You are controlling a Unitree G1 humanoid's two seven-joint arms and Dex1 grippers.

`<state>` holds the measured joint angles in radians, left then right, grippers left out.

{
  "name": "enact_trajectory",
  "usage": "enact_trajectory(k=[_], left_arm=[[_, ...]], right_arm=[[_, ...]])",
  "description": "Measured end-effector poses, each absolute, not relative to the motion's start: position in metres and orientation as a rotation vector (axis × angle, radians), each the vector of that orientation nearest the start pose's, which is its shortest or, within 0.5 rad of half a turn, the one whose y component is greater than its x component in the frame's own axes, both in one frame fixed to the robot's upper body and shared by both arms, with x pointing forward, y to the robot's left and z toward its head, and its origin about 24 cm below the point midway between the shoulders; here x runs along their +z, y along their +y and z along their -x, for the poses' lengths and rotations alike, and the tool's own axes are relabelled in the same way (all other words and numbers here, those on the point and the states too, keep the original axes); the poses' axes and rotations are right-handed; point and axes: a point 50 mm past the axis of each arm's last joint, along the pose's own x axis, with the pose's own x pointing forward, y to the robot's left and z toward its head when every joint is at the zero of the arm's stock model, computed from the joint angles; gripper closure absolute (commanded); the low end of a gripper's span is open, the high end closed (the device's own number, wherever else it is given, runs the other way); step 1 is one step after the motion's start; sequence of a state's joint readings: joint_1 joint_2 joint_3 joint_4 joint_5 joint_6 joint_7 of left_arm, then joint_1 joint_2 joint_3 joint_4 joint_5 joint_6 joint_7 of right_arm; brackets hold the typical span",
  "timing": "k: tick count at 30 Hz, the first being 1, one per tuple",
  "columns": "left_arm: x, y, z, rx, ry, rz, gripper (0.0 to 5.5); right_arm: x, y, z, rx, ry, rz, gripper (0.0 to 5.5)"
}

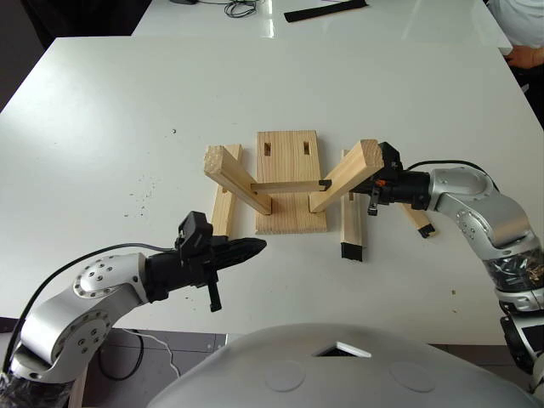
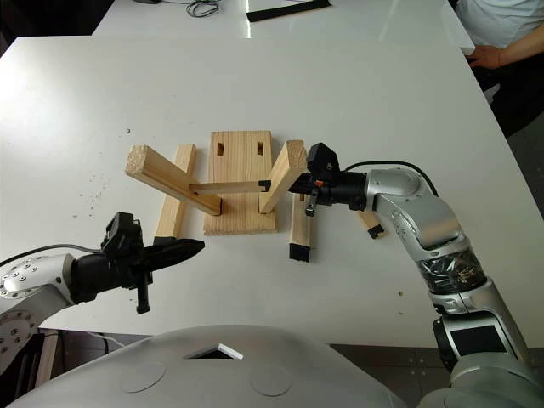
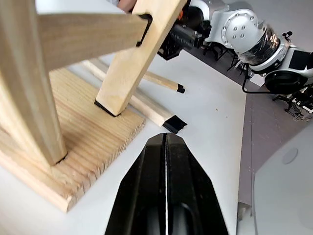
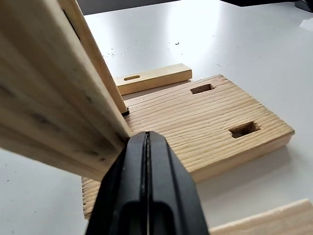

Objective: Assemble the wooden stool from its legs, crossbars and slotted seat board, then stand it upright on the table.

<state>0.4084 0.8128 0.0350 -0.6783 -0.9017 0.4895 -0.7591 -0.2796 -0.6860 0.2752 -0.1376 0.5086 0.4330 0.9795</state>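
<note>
Left eye view: on the white counter the slotted seat board lies flat. The left standing leg and right standing leg rise from it, leaning outward and joined by a crossbar. The right gripper has its jaws clenched together, tip against the right standing leg's middle. The left gripper is also clenched, grasping nothing, near the board's near left corner.

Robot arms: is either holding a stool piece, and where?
Nothing is held. The right jaws are shut, tips against the tilted leg about halfway up. The left jaws are shut and bare, in front of the seat board.
</note>
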Motion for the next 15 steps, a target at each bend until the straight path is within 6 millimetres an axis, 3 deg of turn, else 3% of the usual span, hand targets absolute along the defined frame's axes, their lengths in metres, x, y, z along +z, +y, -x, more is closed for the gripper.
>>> enact_trajectory(k=[7, 15], left_arm=[[0.088, 0.184, -0.172, -1.000, 0.344, 0.053, 5.50], [0.077, 0.193, -0.193, -0.953, 0.320, -0.056, 5.50]], right_arm=[[0.101, -0.146, -0.257, 1.409, 0.325, 0.197, 5.49], [0.099, -0.128, -0.230, 1.526, 0.324, 0.157, 5.49]])
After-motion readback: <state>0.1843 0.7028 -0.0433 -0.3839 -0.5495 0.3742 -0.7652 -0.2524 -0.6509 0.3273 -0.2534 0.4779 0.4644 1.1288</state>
